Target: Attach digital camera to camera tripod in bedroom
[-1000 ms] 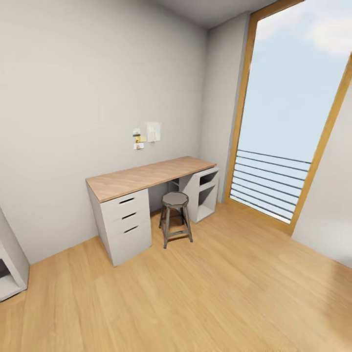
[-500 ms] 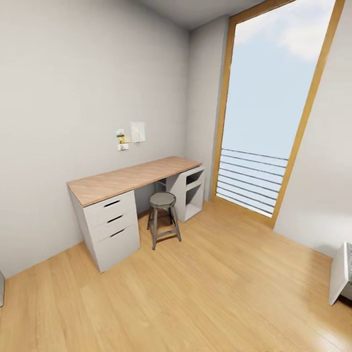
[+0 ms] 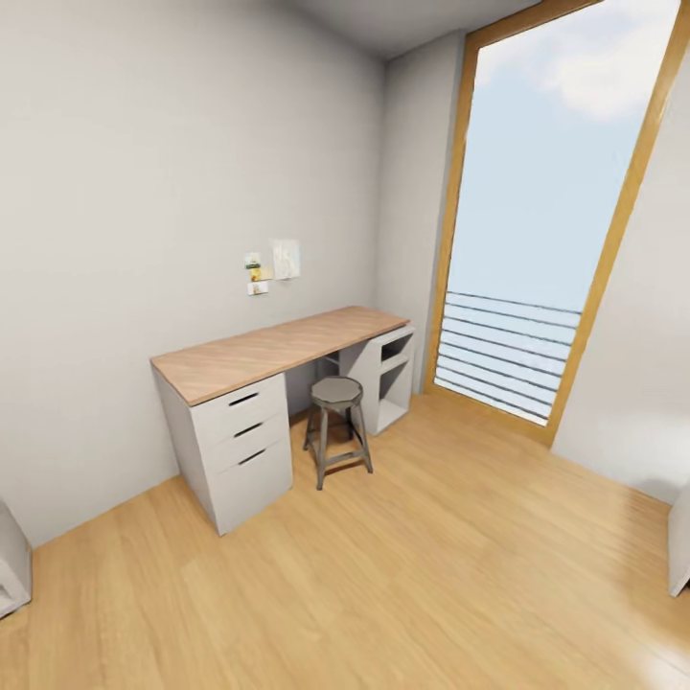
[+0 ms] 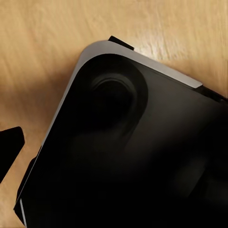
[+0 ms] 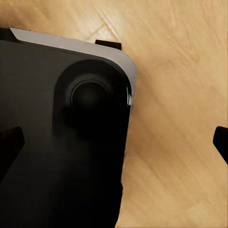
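Note:
The digital camera and the camera tripod are out of view. I look into a bedroom corner with pale grey walls and a light wood plank floor (image 3: 412,575). In the left wrist view my left gripper (image 4: 114,152) hangs over my own black, grey-rimmed base (image 4: 142,95); one dark fingertip (image 4: 9,149) stands far out at the edge, the other is lost against the black. In the right wrist view my right gripper (image 5: 114,147) is open, its fingertips (image 5: 9,147) wide apart over the base (image 5: 57,95) and the floor, holding nothing.
A wood-topped desk (image 3: 278,350) with white drawers (image 3: 244,431) stands against the wall, a round grey stool (image 3: 337,391) in front of it. A tall wood-framed window (image 3: 546,211) with a rail (image 3: 508,355) is at right. White furniture edges show at far left (image 3: 11,565) and far right (image 3: 680,541).
The whole picture swung first one way, then partly back: the camera turned, the desk and stool stayed put. The white furniture at the right edge now shows less.

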